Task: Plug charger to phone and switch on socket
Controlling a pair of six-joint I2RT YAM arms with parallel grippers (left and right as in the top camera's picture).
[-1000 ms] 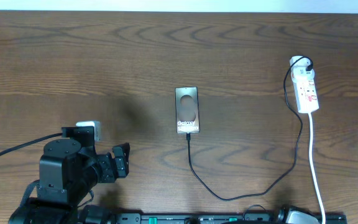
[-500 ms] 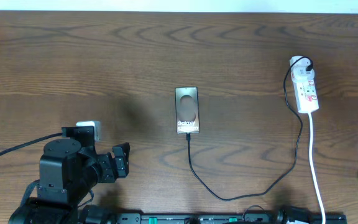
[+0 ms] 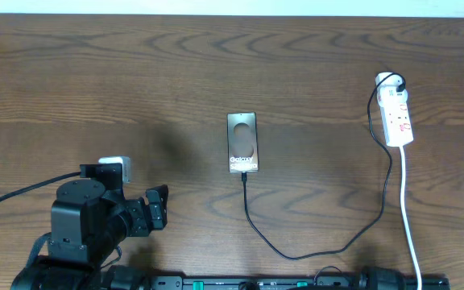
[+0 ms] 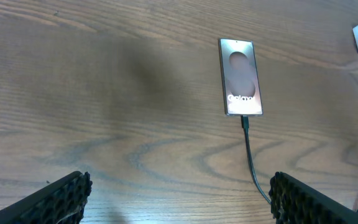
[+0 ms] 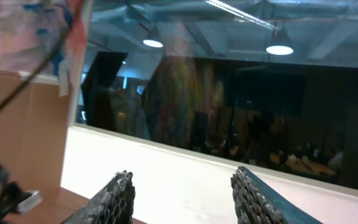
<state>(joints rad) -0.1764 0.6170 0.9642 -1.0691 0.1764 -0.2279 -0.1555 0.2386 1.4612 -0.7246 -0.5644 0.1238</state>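
The blurred dark shape of the right arm, showing at the right edge of the overhead view half a second ago, is no longer appearing there; nothing else is shifting. The right gripper is pointing away from the table toward a window, its fingers standing apart and empty. The left gripper is sitting at the near left, fingers likewise apart and empty, facing the phone. The charger is looping along the near edge, its tip meeting the phone's near end at mid-table; whether it is fully seated cannot be told. Its black plug is sitting at the far end of the socket, which is lying at the far right, long axis running near to far. The socket is thus lying well apart from the left gripper and on the right arm's side, so the switching step is probably falling to the right arm.
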